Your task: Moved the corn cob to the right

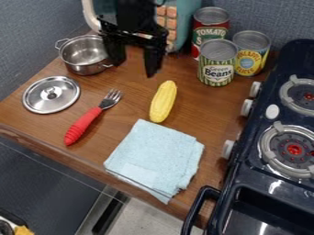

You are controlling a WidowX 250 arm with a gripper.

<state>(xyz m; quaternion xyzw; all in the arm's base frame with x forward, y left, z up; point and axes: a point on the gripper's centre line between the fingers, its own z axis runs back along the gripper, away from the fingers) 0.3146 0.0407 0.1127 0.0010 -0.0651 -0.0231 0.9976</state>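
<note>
Black robot arm (136,13), blocky, angular outline, wide black crossbar (136,38); long, black, tapering fingers (153,58)

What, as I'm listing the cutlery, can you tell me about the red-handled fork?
The red-handled fork lies on the wooden countertop, touching nothing else that I can see. Its head is shiny grey and looks like metal; the thick red handle looks like plastic or rubber, with ridges towards its end. The tines point to the view's upper right, the handle to the lower left. It sits between the round lid and the yellow corn cob.
</note>
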